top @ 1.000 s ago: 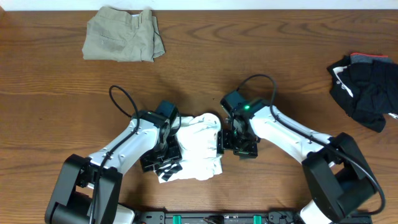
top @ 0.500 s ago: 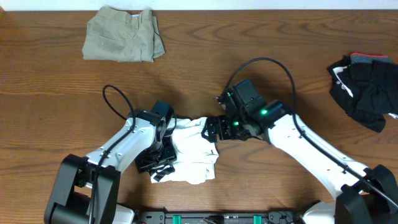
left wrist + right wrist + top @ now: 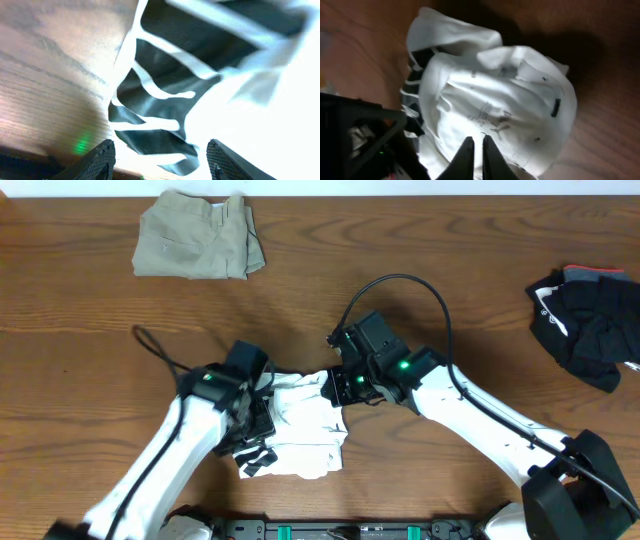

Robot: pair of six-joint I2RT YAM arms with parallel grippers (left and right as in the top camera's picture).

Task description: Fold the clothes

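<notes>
Standing by the table point(image 3: 430, 270), noted khaki trousers point(image 3: 195, 248) lying in a flat heap, well beyond the left gripper point(image 3: 252, 418) and apart from it. The left gripper's fingers point(image 3: 102, 157) stood apart, with the black-striped edge of the white T-shirt point(image 3: 305, 435) lying just ahead of them. The T-shirt lay crumpled between the two grippers. The right gripper point(image 3: 336, 387) had its fingers point(image 3: 466, 155) drawn together, tips in the air above the white cloth; could not tell whether a fold was caught. A black bundle point(image 3: 588, 320) lay well off to the right gripper's outer side.
</notes>
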